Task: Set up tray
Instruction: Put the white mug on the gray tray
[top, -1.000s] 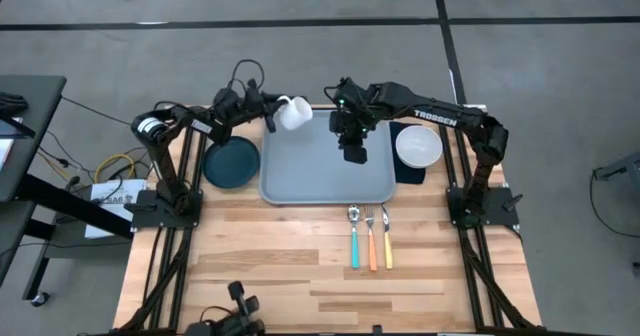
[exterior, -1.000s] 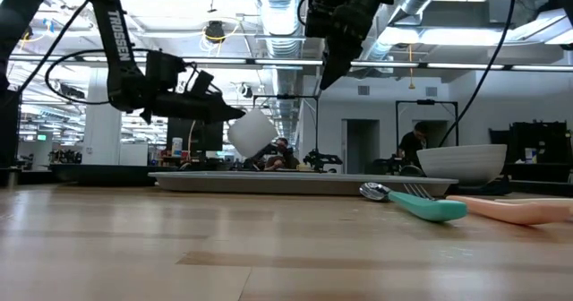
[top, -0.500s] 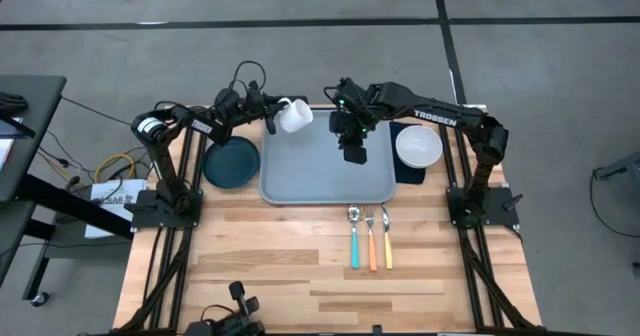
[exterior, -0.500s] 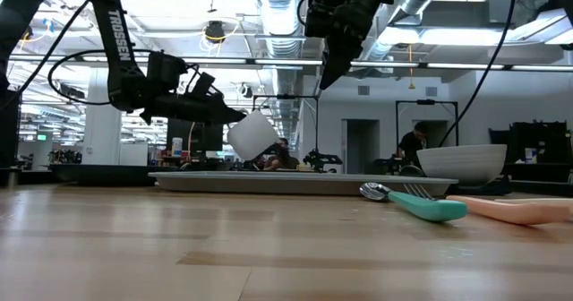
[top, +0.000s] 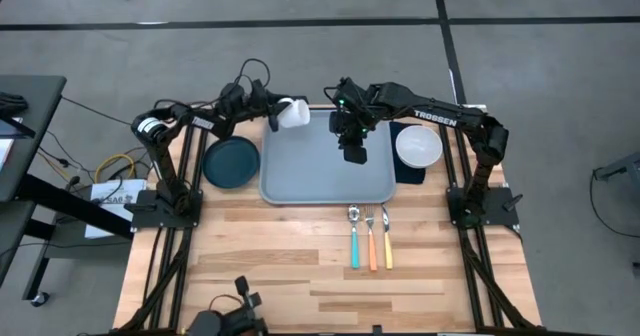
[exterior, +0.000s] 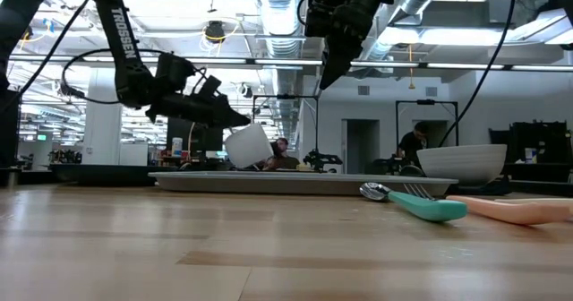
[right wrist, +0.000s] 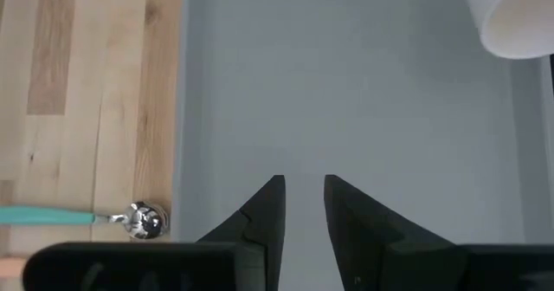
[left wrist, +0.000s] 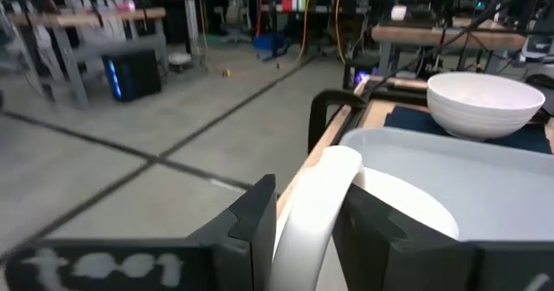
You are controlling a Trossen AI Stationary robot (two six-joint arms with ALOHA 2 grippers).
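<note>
left gripper [top: 271, 114]: fingers parted either side of white mug [top: 291, 113] handle, at tray [top: 330, 176] far-left corner | right gripper [top: 354, 154]: above tray, slightly open, holds nothing

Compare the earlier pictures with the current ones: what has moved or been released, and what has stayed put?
The white mug has come down to the far left corner of the tray. The left gripper has opened, its fingers now loose either side of the mug's handle, apparently letting go. The right gripper still hangs above the tray, unmoved. The teal plate, white bowl and cutlery have not moved.
</note>
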